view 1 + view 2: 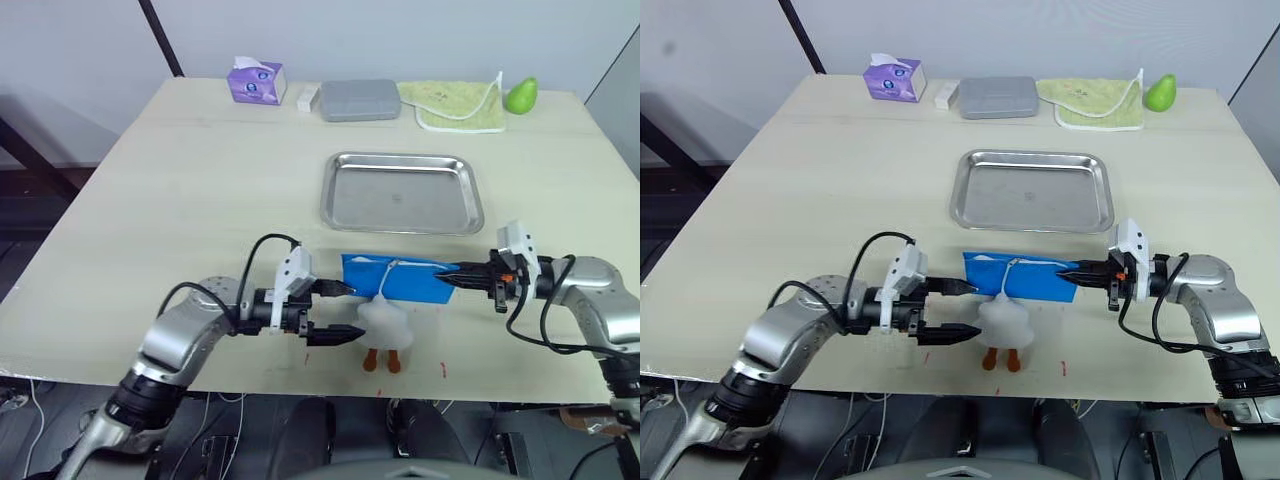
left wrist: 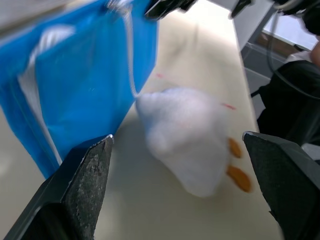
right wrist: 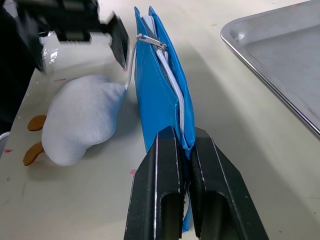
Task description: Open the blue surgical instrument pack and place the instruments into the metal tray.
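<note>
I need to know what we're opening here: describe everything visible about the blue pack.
The blue surgical instrument pack is a bright blue, flat, glossy pouch with a white zipper along its upper edge. It stands on edge on the table, just in front of the metal tray. The right claw pinches one end. A white cord from its zipper pull runs to a white plush charm beside it.

So on the table: one bright blue zippered pouch (image 1: 395, 278), one shiny steel tray (image 1: 402, 192), one fluffy white duck charm with orange feet (image 1: 385, 328). Along the back there's one purple tissue box (image 1: 256, 81), one matte grey case (image 1: 359, 99), one small white block (image 1: 308, 97), one pale green cloth (image 1: 452, 104) and one green pear-shaped thing (image 1: 520, 95).
</note>
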